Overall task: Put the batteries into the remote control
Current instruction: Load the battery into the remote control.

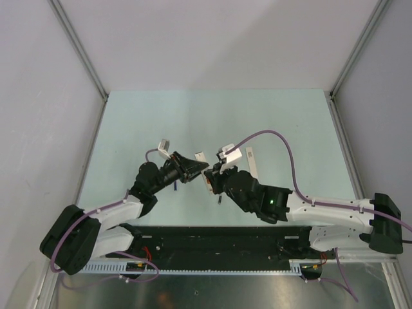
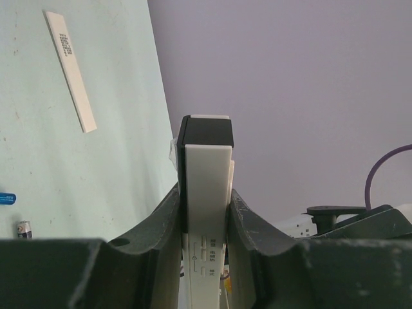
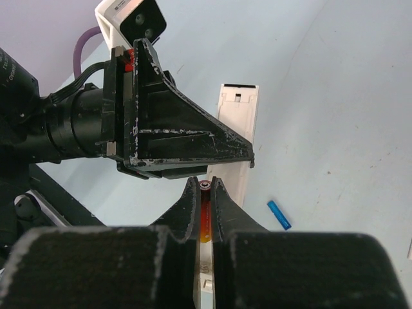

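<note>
My left gripper [image 2: 205,193] is shut on the remote control [image 2: 207,167], a white bar with a black end cap that stands upright between the jaws. In the right wrist view the remote control [image 3: 237,129] shows an open compartment. My right gripper [image 3: 206,183] is shut on a red battery [image 3: 206,212], held lengthwise right over the remote's white body. The two grippers meet at mid-table, the left gripper [image 1: 197,168] beside the right gripper [image 1: 210,176]. A blue battery [image 3: 279,214] lies on the table beside the remote. Another blue battery [image 2: 6,198] and a dark one [image 2: 24,228] lie at the left wrist view's edge.
A thin white strip [image 2: 71,71] with a dark dotted patch lies flat on the pale green table [image 1: 161,116]; from above the strip [image 1: 250,161] sits just behind the right arm. Grey walls enclose the table on three sides. A black base rail [image 1: 212,241] runs along the near edge.
</note>
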Action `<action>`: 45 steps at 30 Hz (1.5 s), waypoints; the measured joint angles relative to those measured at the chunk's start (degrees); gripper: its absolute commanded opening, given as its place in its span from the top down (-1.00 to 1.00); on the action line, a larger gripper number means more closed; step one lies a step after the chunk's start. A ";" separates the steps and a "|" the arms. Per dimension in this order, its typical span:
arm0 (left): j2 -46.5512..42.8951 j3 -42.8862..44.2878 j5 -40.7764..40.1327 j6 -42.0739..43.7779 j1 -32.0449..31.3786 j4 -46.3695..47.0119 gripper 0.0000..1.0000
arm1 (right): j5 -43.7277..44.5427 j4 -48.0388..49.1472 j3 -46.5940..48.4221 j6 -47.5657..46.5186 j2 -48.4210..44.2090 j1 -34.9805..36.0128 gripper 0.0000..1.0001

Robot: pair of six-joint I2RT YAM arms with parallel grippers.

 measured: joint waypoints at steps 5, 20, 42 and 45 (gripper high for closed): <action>0.00 0.55 0.04 -0.02 -0.02 -0.02 1.00 | 0.92 -0.02 0.00 -0.37 0.68 0.66 1.00; 0.00 1.44 1.01 -0.04 -0.04 -0.13 1.00 | 2.29 0.55 -0.72 -1.95 0.81 1.29 1.00; 0.76 3.50 -0.35 2.05 -0.72 -3.06 1.00 | 0.85 -5.35 -0.48 4.00 -0.07 0.92 1.00; 0.26 3.50 -0.79 2.56 -0.72 -3.17 1.00 | -0.20 -6.16 0.15 4.83 0.28 0.22 1.00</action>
